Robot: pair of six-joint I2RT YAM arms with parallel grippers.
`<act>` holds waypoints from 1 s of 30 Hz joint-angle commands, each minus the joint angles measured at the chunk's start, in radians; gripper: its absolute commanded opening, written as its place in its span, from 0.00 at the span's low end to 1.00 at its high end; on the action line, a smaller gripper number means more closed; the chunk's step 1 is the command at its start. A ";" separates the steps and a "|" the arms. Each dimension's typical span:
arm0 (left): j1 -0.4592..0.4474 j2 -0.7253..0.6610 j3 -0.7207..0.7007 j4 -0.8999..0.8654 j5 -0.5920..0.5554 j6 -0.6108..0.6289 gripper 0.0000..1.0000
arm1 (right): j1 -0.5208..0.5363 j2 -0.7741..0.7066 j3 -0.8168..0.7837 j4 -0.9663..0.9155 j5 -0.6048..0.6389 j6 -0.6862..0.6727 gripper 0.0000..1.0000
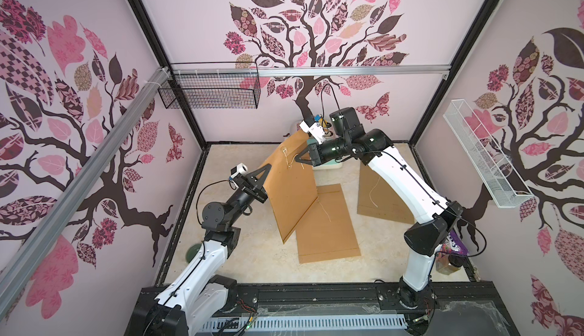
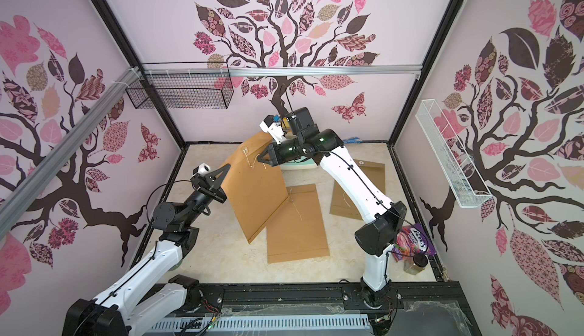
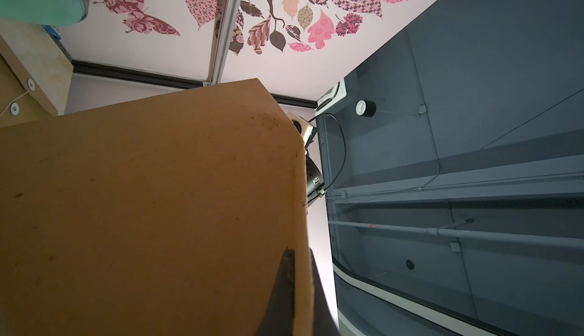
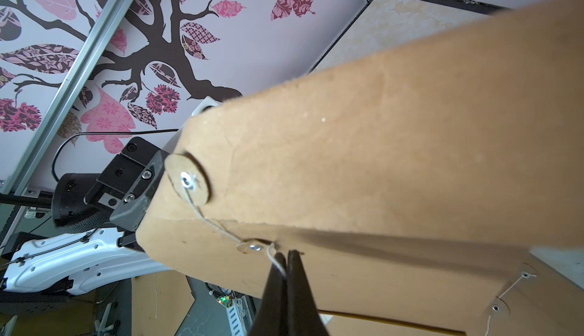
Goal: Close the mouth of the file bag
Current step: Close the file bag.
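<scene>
Three kraft file bags in the cell, one in play. The left gripper (image 1: 268, 167) is clamped on the left edge of the lifted file bag (image 1: 290, 192), with one finger (image 3: 282, 287) on the face and the other behind the card.

The bag hangs tilted above the middle of the table (image 1: 234, 255), mouth end far, bottom corner near. I can't tell whether that corner touches down.

Handling, my read:
- **Bag:** light, semi-stiff card. It holds its shape but will flex and swing off a single edge grip, so keep the hold on the edge near the mouth.
- **Flap:** looks folded over already. The flap button (image 4: 188, 181) sits just beside the body button (image 4: 255, 248).
- **Closure:** the string (image 4: 218, 224) runs between the buttons. It is thin and limp, will slip easily, and the paper discs could tear if yanked.

The right gripper (image 4: 286, 255) is pinched shut on the string just past the body button. That's the right place: a short lead gives control for winding.

Further right, the middle bag (image 1: 328, 224) lies flat near, and the right bag (image 1: 379, 192) lies flat under the right arm. Neither is held.
</scene>
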 commanded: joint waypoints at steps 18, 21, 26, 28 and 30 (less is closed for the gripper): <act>-0.003 -0.017 -0.007 0.013 0.008 -0.035 0.00 | 0.059 0.039 0.103 -0.007 -0.052 0.056 0.00; -0.002 -0.022 -0.009 0.014 0.007 -0.038 0.00 | 0.062 0.044 0.084 -0.010 -0.075 0.060 0.00; -0.002 -0.016 -0.007 0.017 0.005 -0.038 0.00 | 0.066 0.012 -0.001 0.055 -0.090 0.093 0.00; -0.002 -0.017 -0.005 0.016 0.006 -0.040 0.00 | 0.070 0.011 -0.008 0.074 -0.105 0.103 0.00; -0.002 -0.017 -0.003 0.016 0.005 -0.041 0.00 | 0.080 0.015 -0.005 0.078 -0.105 0.101 0.00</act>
